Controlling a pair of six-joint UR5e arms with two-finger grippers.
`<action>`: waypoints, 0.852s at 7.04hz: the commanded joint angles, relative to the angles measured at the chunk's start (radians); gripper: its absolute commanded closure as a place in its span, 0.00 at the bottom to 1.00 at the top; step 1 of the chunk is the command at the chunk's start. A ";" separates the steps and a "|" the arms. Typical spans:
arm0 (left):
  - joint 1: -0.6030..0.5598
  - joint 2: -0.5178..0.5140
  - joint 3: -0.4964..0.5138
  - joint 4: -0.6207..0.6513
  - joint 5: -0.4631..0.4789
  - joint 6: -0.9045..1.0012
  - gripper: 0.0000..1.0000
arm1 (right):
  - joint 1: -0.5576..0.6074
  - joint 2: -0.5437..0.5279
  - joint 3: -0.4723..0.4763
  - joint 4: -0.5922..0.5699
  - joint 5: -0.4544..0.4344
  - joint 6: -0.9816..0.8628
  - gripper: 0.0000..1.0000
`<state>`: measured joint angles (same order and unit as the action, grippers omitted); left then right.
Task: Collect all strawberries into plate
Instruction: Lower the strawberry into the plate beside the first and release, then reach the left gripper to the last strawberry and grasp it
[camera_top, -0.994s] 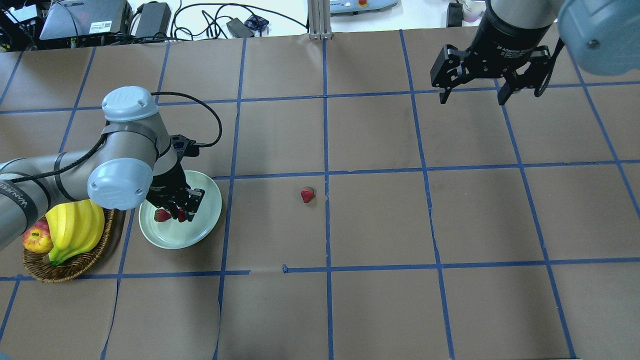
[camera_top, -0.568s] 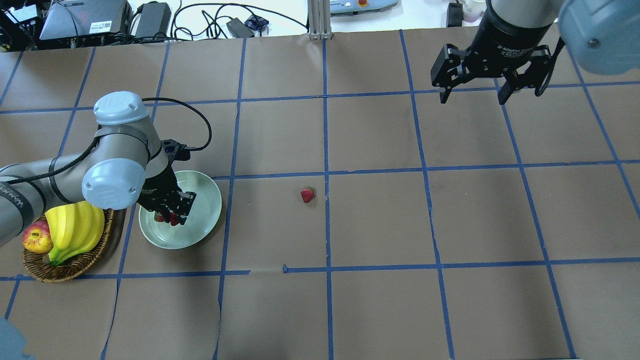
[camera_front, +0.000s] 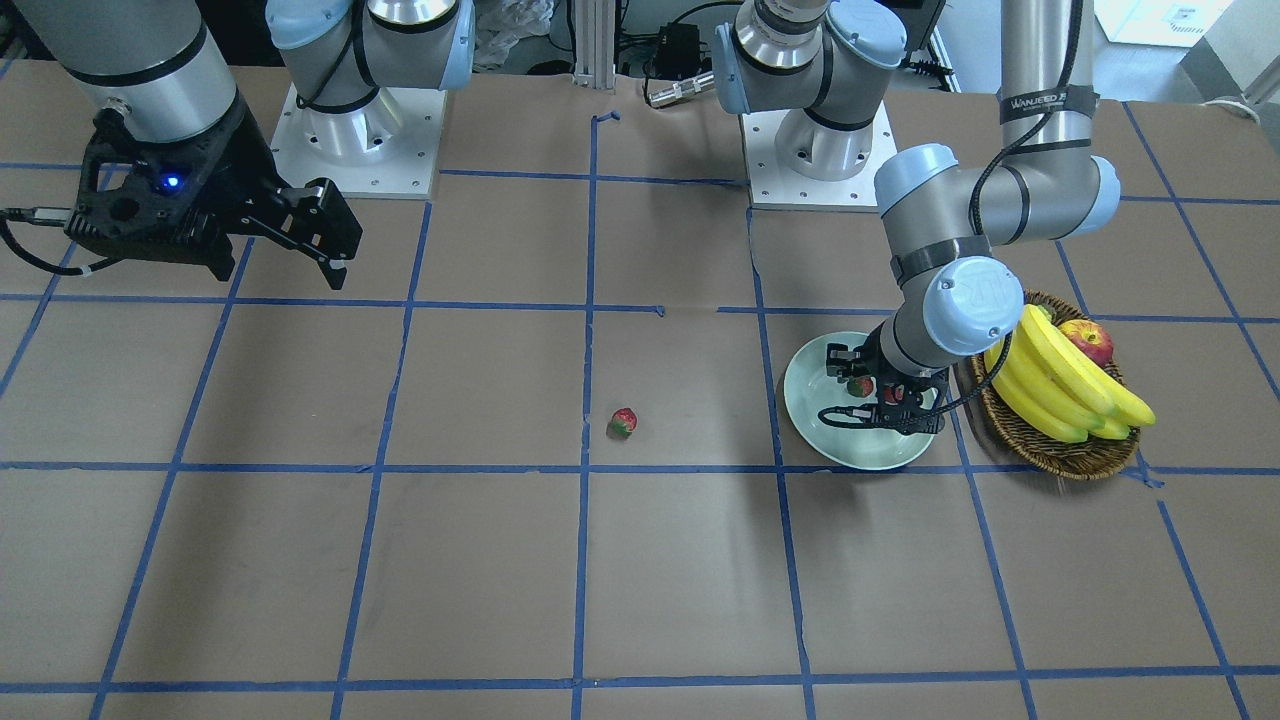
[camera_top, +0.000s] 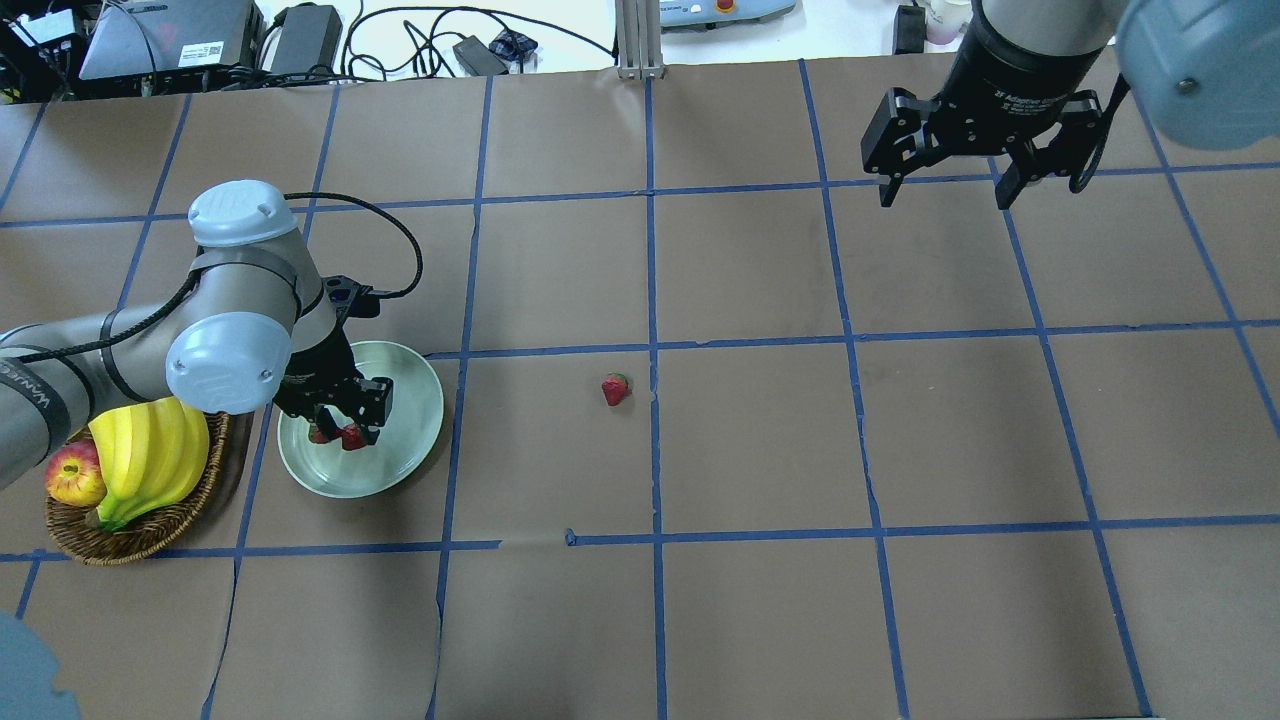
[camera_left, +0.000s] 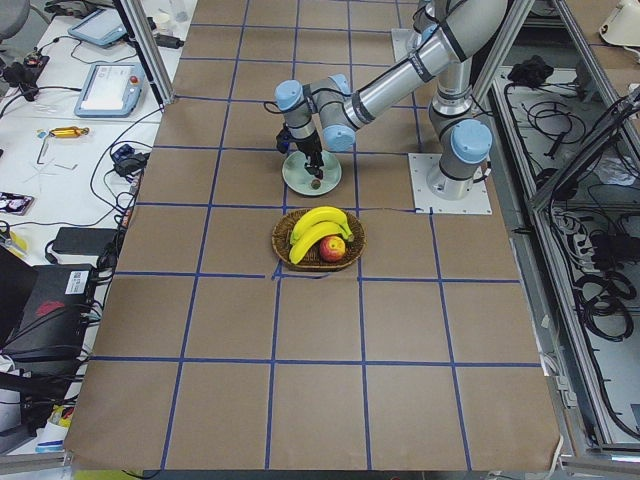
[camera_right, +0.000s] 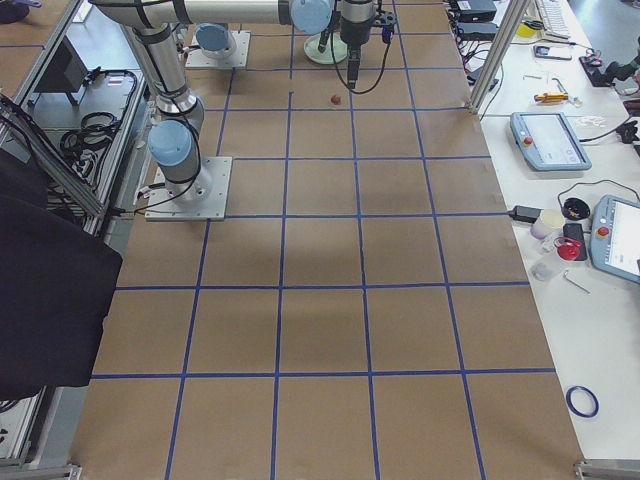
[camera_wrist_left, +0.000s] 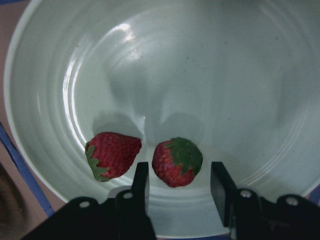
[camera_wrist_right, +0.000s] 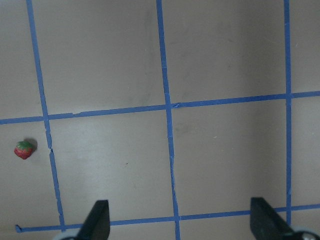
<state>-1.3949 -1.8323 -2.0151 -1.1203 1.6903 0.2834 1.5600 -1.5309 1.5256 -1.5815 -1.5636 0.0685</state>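
Now dropped, 2nd strawberry (camera_wrist_left: 177, 161) on plate (camera_wrist_left: 225, 75)

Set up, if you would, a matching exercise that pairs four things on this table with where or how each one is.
Things:
1. plate
2. lone strawberry
3. apple
4. right gripper

Places or states:
a. in the basket, beside the bananas
b. open and empty, above the table
c. carrying two strawberries
d. on the bare table, next to a blue tape line

Pairs: 1-c, 2-d, 3-a, 4-b
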 joint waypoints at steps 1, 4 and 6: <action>-0.057 0.024 0.065 -0.003 -0.003 -0.047 0.15 | 0.000 0.000 0.002 0.000 -0.001 0.000 0.00; -0.249 -0.010 0.119 0.005 -0.056 -0.365 0.16 | 0.000 0.000 0.005 0.000 0.000 -0.001 0.00; -0.344 -0.045 0.188 0.040 -0.162 -0.523 0.17 | 0.000 0.000 0.004 0.000 -0.001 -0.001 0.00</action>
<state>-1.6834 -1.8530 -1.8662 -1.1026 1.5964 -0.1403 1.5600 -1.5309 1.5297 -1.5815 -1.5636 0.0675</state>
